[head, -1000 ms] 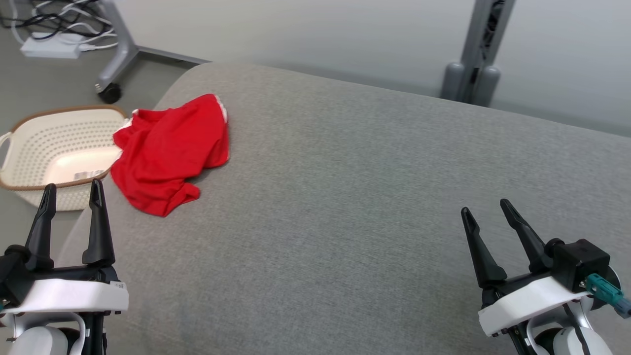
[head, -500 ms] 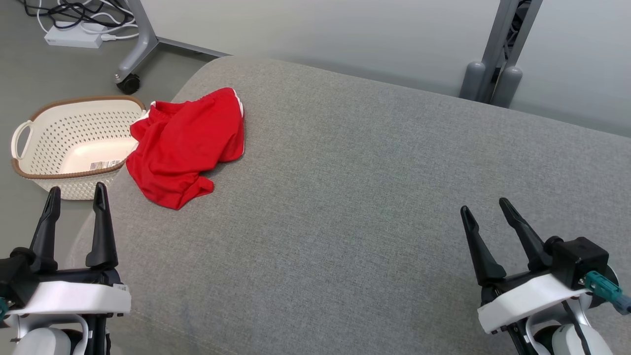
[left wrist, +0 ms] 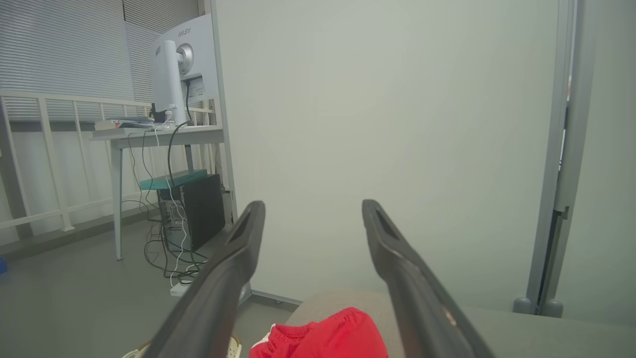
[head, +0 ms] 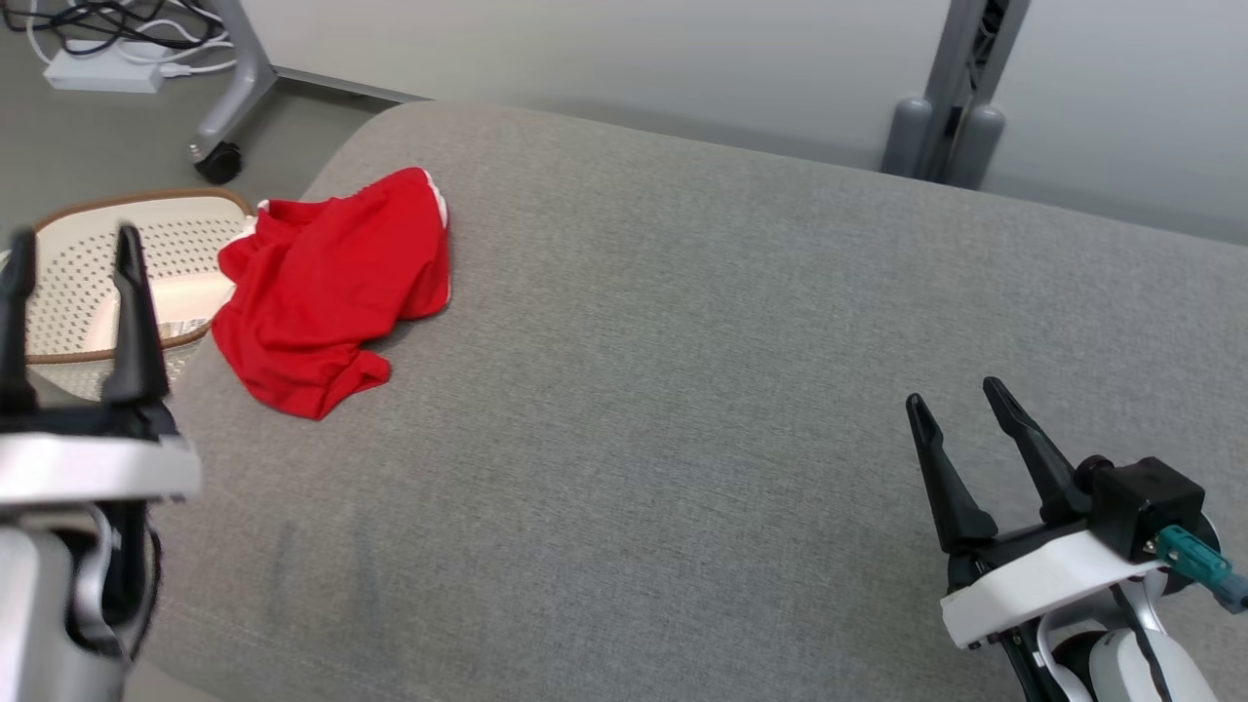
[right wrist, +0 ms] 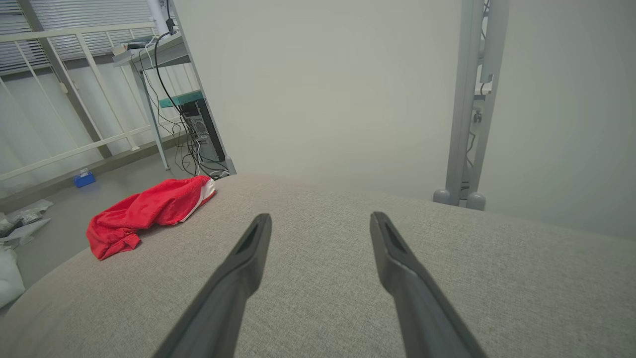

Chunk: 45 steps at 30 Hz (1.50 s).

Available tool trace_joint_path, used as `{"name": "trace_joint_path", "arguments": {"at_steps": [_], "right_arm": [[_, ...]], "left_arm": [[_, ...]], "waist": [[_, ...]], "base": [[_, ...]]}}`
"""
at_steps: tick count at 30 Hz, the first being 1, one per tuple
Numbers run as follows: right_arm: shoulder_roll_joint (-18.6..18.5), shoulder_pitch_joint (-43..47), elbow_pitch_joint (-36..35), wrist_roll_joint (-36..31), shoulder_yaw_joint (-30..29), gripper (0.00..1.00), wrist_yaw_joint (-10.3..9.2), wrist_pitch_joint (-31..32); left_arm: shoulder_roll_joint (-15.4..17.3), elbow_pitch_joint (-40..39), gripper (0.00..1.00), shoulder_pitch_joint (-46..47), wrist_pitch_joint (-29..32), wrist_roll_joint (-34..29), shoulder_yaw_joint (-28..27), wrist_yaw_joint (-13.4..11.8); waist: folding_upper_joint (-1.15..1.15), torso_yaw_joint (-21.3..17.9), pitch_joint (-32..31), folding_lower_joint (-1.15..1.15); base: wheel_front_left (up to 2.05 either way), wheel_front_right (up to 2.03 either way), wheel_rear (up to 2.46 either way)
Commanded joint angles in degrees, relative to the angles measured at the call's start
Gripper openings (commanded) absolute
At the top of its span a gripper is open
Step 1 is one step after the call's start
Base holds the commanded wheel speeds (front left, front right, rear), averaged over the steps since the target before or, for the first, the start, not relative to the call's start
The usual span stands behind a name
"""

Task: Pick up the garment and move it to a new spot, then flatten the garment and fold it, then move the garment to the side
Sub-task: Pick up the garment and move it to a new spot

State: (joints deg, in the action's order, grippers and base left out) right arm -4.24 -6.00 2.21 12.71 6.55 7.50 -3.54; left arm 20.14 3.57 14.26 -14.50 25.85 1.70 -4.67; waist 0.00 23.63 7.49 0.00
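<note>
Here, the red garment [head: 331, 288] lies crumpled at the far left corner of the grey cushioned surface [head: 682, 341]. A thin white trim shows along its far hem. Its left side reaches the surface's left edge, where a white perforated basket [head: 146, 198] with a brown rim stands on the floor. In the head view the cloth overlaps that rim, but I cannot tell whether the two touch.

The left gripper [head: 70, 253] hangs above the left edge, in front of the basket and just beside the garment's near end, slightly blurred. Its two dark fingers stand apart with nothing between them. In the left wrist view the top of the garment shows low down between those fingers.

The right gripper [head: 952, 392] sits over the near right corner, well apart from the garment. Its fingers are also spread, and they hold nothing. In the right wrist view they point across bare grey fabric, with the garment off to the far left.

Beyond the far edge a pale wall rises, with a grey post [head: 951, 88] in front of it. On the floor past the far left corner lie a white power strip [head: 97, 73] with cables and a castor wheel [head: 219, 161].
</note>
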Motion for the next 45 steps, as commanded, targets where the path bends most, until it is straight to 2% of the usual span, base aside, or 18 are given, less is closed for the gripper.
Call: {"name": "trace_joint_path", "arguments": {"at_steps": [1, 5, 9, 18, 22, 29, 33, 34, 35, 36, 37, 45], "right_arm": [[-0.6, -0.8, -0.4, 0.4, 0.1, 1.0, -0.02, 0.2], [-0.7, -1.7, -0.5, 0.4, 0.8, 1.0, -0.02, 0.4], [-1.0, -2.6, -0.6, 0.4, 1.9, 1.0, -0.02, 0.6], [-2.4, -6.0, -2.4, 0.1, 2.9, 1.0, -0.02, 1.0], [-3.1, -7.5, -3.0, -0.1, 3.4, 1.0, -0.02, 1.4], [-4.1, -9.7, -4.0, -0.1, 4.3, 1.0, -0.02, 1.8], [-4.5, -10.4, -4.4, -0.2, 4.0, 1.0, -0.02, 2.0], [-4.6, -10.6, -4.4, -0.3, 3.9, 1.0, -0.02, 1.9], [-4.7, -10.7, -4.4, -0.3, 3.9, 1.0, -0.02, 1.8], [-4.7, -10.8, -4.4, -0.3, 3.8, 1.0, -0.02, 1.6], [-4.7, -10.9, -4.3, -0.3, 3.7, 1.0, -0.02, 1.6], [-3.7, -9.7, -3.1, -0.4, 1.8, 1.0, -0.02, 0.0]], "left_arm": [[1.1, 1.2, 1.0, 3.1, 0.7, -0.2, -0.3, 0.6], [3.4, 8.0, 1.0, 11.0, 3.8, 0.7, 0.0, 2.4], [5.3, 18.9, 1.0, 17.3, 7.5, 1.9, 0.9, 5.2], [5.2, 41.9, 1.0, 26.4, 15.1, 5.4, 3.8, 10.6], [4.4, 49.2, 1.0, 29.2, 17.8, 7.7, 4.8, 11.6], [3.7, 57.2, 1.0, 32.6, 22.0, 9.9, 6.1, 12.2], [4.0, 60.3, 1.0, 34.0, 22.1, 10.2, 7.0, 12.2], [4.1, 60.7, 0.45, 34.4, 21.6, 10.2, 7.2, 12.2], [4.3, 61.1, 0.16, 34.9, 20.5, 10.1, 7.3, 12.2], [4.7, 61.3, 0.16, 35.3, 19.2, 10.0, 7.3, 12.2], [5.0, 61.6, 0.0, 35.9, 17.7, 10.0, 7.1, 12.1], [7.0, 62.1, 0.0, 39.7, 7.1, 8.8, 7.3, 12.0]], "waist": [[0.0, -1.1, 0.9, 0.0], [0.0, -3.9, 2.7, 0.0], [0.0, -7.3, 5.1, 0.0], [0.0, -12.7, 12.7, 0.0], [0.0, -13.8, 16.2, 0.0], [0.0, -15.3, 20.4, 0.0], [0.0, -15.9, 22.4, 0.0], [0.0, -15.9, 22.8, 0.0], [0.0, -16.0, 23.0, 0.0], [0.0, -16.0, 23.1, 0.0], [0.0, -16.0, 23.2, 0.0], [0.0, -15.5, 19.3, 0.0]], "base": [[0.0, 0.0, 0.0], [0.0, 0.0, 0.0], [0.0, 0.0, 0.0], [0.0, 0.0, 0.0], [0.0, 0.0, 0.0], [0.0, 0.0, 0.0], [0.0, 0.0, 0.0], [0.0, 0.0, 0.0], [0.0, 0.0, 0.0], [0.0, 0.0, 0.0], [0.0, 0.0, 0.0], [0.0, 0.0, 0.0]]}}
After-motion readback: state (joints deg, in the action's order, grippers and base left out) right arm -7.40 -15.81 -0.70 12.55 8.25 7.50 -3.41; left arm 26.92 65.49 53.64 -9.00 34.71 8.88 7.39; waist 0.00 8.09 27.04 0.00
